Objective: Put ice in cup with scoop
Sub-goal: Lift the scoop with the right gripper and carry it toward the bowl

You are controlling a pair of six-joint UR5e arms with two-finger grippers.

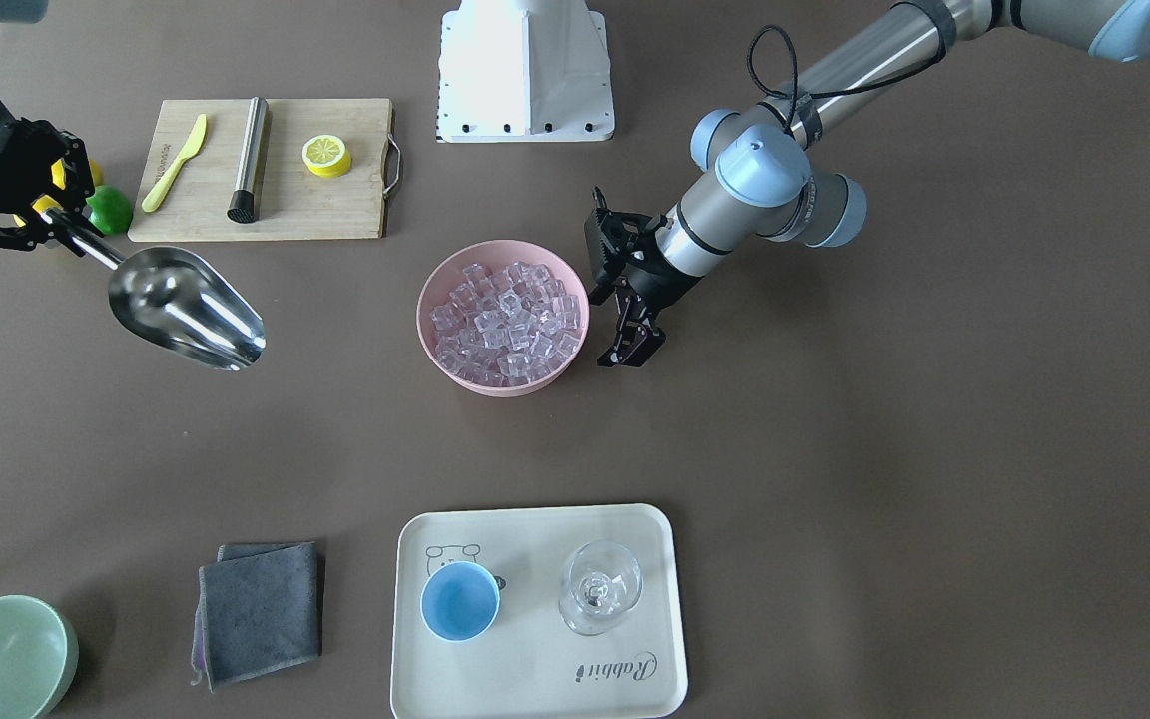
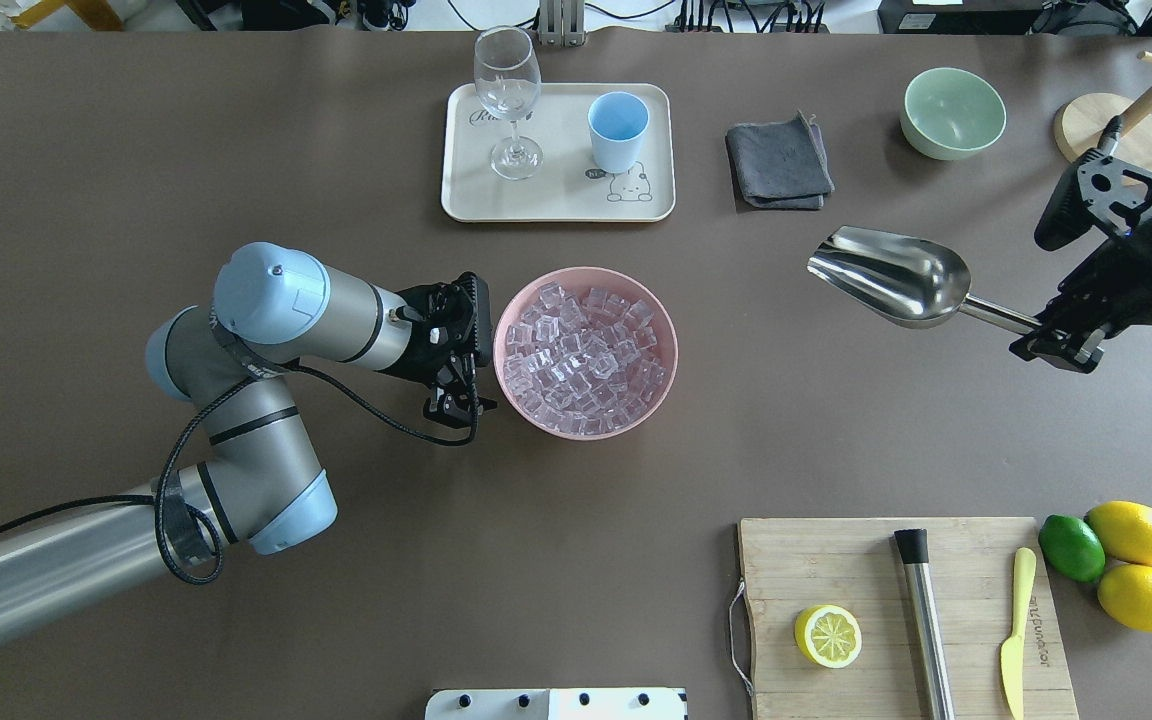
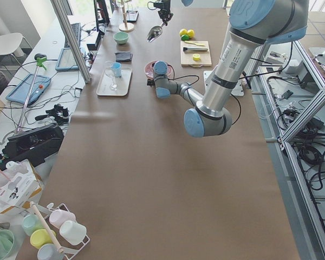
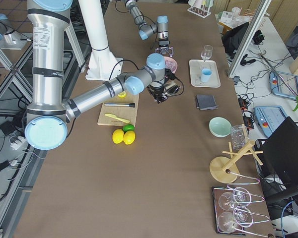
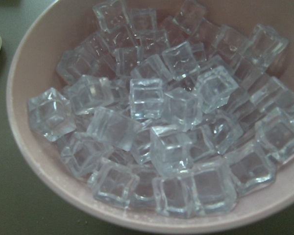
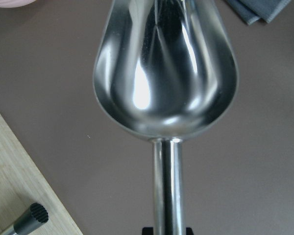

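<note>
Barely started, I'd say. The tray (image 2: 556,208) sits at the far side, mid-table, with the pink bowl (image 2: 502,345) nearer in. The left gripper (image 2: 451,400) is parked just left of that bowl, and its claw is spread wide. The scoop (image 2: 896,285) hangs empty well off to the right, with the right gripper (image 2: 1041,335) pinching its handle. The cup (image 2: 618,130) on the tray's right half is empty. All the ice (image 2: 586,350) is heaped in the bowl, so scooping, carrying and tipping are all left.
</note>
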